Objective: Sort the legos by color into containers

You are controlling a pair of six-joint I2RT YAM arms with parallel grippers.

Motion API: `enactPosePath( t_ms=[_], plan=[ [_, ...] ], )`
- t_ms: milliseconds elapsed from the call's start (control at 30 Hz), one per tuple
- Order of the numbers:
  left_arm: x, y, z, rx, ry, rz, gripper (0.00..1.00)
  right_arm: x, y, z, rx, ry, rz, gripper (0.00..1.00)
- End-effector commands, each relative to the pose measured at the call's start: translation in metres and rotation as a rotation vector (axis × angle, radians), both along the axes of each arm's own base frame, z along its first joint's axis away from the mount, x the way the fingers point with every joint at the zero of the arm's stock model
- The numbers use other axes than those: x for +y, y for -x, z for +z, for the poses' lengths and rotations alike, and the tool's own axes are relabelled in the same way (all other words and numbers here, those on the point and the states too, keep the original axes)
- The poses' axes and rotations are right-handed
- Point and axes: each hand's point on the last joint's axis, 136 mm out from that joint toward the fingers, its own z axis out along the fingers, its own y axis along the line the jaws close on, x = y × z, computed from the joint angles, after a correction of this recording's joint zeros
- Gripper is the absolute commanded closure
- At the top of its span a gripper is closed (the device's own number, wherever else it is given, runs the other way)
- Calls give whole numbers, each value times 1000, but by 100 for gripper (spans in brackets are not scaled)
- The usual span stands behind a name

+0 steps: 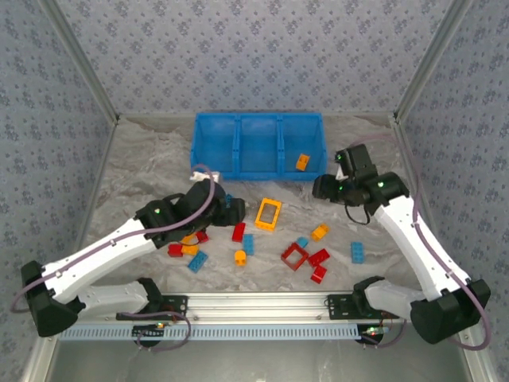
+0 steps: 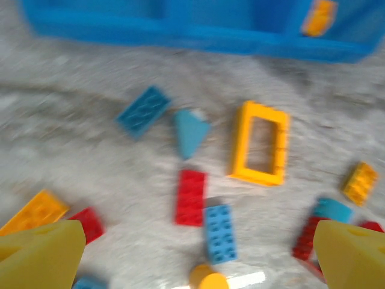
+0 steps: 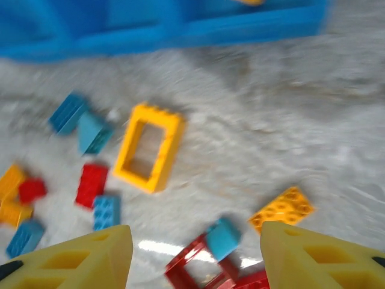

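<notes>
On the table [image 1: 143, 171], far centre, sits the tray [image 1: 258, 118], three compartments side by side. One orange brick [image 1: 302, 161] lies in the right compartment.

The left gripper [image 2: 195, 256] hangs over the left part of the pile, jaws wide apart, nothing between them. The right gripper [image 3: 195, 259] is near the tray's near right corner, jaws apart, carrying nothing.

The legos [image 1: 358, 252] lie scattered between the arms, on the near side of the tray. The yellow frame [image 1: 268, 213] is at centre, the red frame [image 1: 294, 255] nearer and to its right. Red, light blue and orange pieces lie around them.

Step, as judged: sort barely begun, both grippers free, a pick is due. The red brick [image 2: 190, 197] sits just ahead of the left fingers, touching or nearly touching a light blue brick [image 2: 219, 232]. The next move calls for lowering over one brick alone, closing across its short sides, then carrying it to a compartment of its own colour.

Hard to read:
- Both wrist views are smeared, so studs and edges are soft.
- The left arm covers part of the left cluster in the top view.
- The tray is cut off at the top of both wrist views.
</notes>
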Motion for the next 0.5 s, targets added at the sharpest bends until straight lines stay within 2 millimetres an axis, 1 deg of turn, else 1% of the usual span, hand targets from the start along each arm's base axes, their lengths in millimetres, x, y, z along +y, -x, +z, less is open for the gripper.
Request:
enactPosePath(
  t_ms=[0, 33, 100, 167, 233, 367, 467],
  plan=[
    [58, 27, -46, 184, -54, 261, 2, 41, 22, 6, -43, -51, 193, 39],
    [70, 31, -57, 210, -52, 333, 2, 48, 27, 5, -44, -49, 213, 39],
    [86, 37, -73, 237, -42, 446, 2, 59, 34, 4, -53, -53, 239, 39],
    [98, 43, -89, 258, 2, 571, 2, 69, 41, 6, -66, -67, 263, 39],
    [105, 46, -103, 279, 94, 687, 2, 77, 48, 6, -75, -66, 284, 39],
    [121, 56, -111, 286, 225, 927, 2, 88, 59, 4, -89, -62, 316, 39],
    [125, 61, -119, 294, 312, 1061, 5, 94, 65, 3, -92, -69, 343, 39]
  ],
)
